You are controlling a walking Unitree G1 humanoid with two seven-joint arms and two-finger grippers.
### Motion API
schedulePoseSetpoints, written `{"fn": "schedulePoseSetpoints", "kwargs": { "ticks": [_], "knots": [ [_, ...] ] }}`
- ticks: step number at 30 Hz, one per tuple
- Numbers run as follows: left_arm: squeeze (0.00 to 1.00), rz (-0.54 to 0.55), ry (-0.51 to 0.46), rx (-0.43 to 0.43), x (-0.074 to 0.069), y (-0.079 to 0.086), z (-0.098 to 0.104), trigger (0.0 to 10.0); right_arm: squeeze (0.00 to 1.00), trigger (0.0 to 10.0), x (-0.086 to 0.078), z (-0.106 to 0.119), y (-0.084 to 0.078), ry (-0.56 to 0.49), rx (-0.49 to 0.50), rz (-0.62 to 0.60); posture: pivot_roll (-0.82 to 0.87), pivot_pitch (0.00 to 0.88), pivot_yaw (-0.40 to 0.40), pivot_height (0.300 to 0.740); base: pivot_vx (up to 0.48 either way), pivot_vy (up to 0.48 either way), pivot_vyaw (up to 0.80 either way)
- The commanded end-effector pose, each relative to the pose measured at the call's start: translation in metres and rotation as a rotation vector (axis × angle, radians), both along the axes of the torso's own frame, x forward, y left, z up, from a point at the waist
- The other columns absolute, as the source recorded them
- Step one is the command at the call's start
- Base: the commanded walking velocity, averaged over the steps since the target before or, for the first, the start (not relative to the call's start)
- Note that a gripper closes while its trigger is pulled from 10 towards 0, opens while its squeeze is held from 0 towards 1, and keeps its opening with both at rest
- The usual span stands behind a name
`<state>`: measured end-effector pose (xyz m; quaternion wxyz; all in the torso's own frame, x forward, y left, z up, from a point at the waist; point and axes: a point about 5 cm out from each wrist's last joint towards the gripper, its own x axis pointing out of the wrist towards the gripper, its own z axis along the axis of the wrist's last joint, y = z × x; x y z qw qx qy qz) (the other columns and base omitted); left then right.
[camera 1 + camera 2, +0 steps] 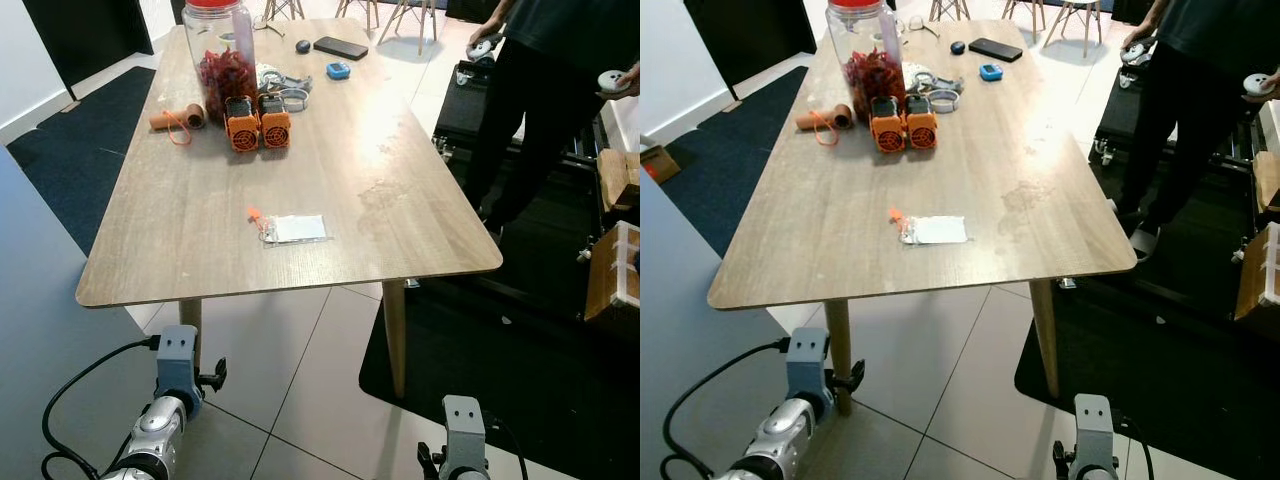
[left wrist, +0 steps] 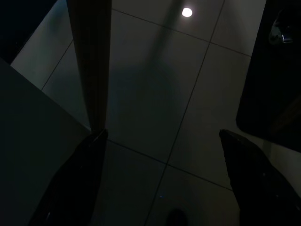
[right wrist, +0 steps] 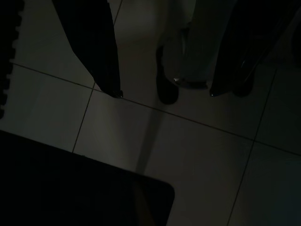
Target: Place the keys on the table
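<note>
- On the wooden table [image 1: 190, 230], toward its near edge, I see the keys [image 1: 262, 225] lying flat with a white tag [image 1: 299, 229] and a small orange fob; nothing grips them.
- Further back on the tabletop stand a clear jar [image 1: 222, 55] with a red lid, two orange blocks [image 1: 258, 122] side by side just before it, and a black phone [image 1: 340, 47] near the far end.
- My left gripper [image 2: 162, 181] hangs low over the tiled floor [image 2: 188, 94] beside a table leg [image 2: 91, 66], fingers spread apart.
- My right gripper [image 3: 162, 92] also hangs idle above the tiles, fingers apart.
- Right of the table a person in dark clothes [image 1: 540, 90] stands holding controllers.
</note>
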<state>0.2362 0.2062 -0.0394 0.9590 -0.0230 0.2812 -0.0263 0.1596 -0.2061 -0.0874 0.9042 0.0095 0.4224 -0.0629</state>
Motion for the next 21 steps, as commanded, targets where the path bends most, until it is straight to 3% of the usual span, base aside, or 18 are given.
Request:
{"fn": "schedulePoseSetpoints", "kwargs": {
  "ticks": [1,10,21],
  "knots": [
    [0.0,0.003,0.005,-0.008,-0.002,-0.003,-0.002,10.0,0.0,10.0,-0.0011,-0.0003,-0.0001,0.0,0.001,0.001,0.04,0.032,-0.005,0.74,0.0,0.0,0.0],
    [0.0,0.002,0.004,-0.01,-0.002,-0.0037,-0.0021,10.0,0.0,10.0,0.0,0.0002,0.0005,-0.001,-0.006,0.033,0.04,0.032,-0.005,0.74,0.0,0.0,0.0],
    [0.0,-0.004,0.0,-0.012,-0.0011,-0.0052,-0.0016,10.0,0.0,10.0,0.0014,0.0006,0.0015,-0.002,-0.007,0.057,0.04,0.032,-0.004,0.74,0.0,0.0,0.72]
  ]
}}
